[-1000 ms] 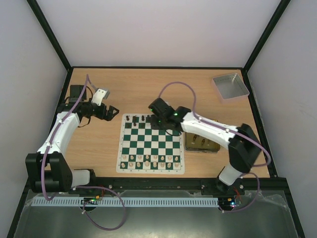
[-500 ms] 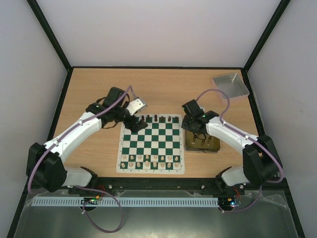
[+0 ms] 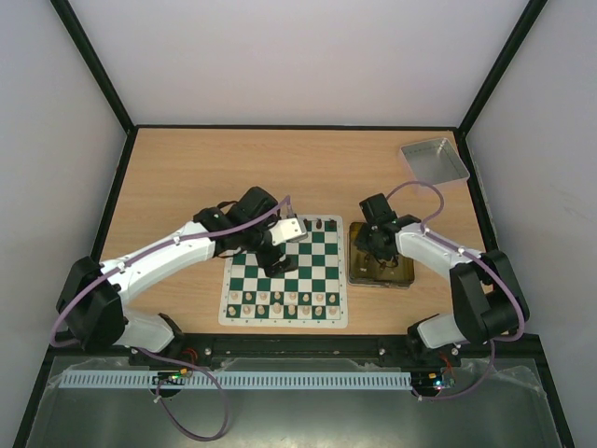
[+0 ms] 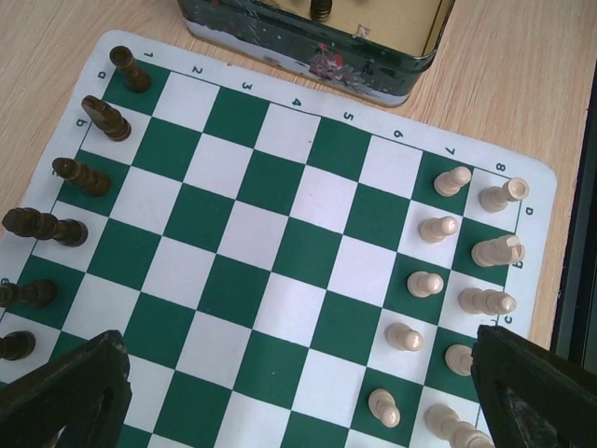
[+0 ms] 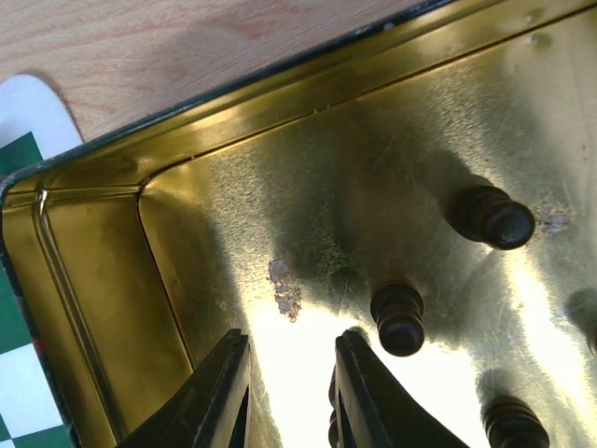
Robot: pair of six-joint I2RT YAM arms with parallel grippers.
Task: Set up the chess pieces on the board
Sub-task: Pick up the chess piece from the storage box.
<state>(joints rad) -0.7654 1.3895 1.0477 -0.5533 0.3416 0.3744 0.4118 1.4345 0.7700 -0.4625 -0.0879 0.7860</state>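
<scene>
The green and white board lies in the middle of the table. Three dark chess pieces show on its back row; my left arm hides the others. In the left wrist view several dark pieces stand along the board's left edge column. My left gripper hovers over the board's back left, open and empty. My right gripper is inside the gold tin, open and empty, next to loose dark pieces.
Cream pieces fill the board's two near rows, and show in the left wrist view. The tin's wall borders the board. A grey tray stands at the back right corner.
My left arm swung right, from off the board's left onto its back left squares. My right arm moved from the board's back row to the gold tin.
</scene>
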